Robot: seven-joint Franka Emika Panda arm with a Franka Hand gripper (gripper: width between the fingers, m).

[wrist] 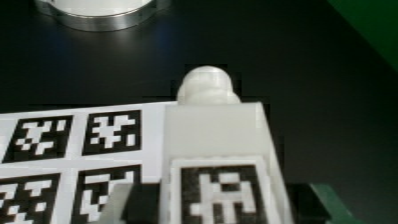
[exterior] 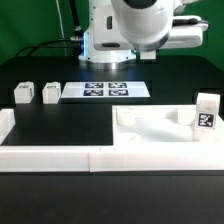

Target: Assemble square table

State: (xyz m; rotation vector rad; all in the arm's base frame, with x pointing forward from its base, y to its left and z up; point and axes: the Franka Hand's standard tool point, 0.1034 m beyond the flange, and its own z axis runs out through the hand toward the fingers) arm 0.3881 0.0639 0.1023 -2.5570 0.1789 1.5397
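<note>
**Leg in the jaws above the marker board: handling notes**

Jaws clamped on one table leg [wrist: 221,140]. In the wrist view the white block fills the gap between the dark fingers [wrist: 322,203], tag face toward the camera, rounded peg [wrist: 208,85] pointing away. Under it lies the marker board [wrist: 71,140], which sits mid-bench toward the back edge. In the exterior view the arm [exterior: 135,25] hides the jaws and all but the leg's white end.

Other parts:
- First loose leg [exterior: 20,93] and second loose leg [exterior: 50,93] stand side by side, just apart, at the exterior view's left, beside the marker board.
- Table top [exterior: 160,128] lies toward the front edge on the exterior view's right, against the border wall [exterior: 50,150].
- Fourth leg [exterior: 207,112] is upright at the top's corner; cannot tell whether it is seated or only standing there.

Handling, as judged:
- The leg looks like hard moulded plastic: stiff, light, not fragile.
- Its smooth faces may let it twist in the grip under side load.
- Best hold is across the flat side faces at mid-body, leaving the peg end free for the top.
- Keep it square, since a tilted peg would likely jam.
- The top is wide and light and probably slides if pushed, so the border wall is useful as a brace
</note>
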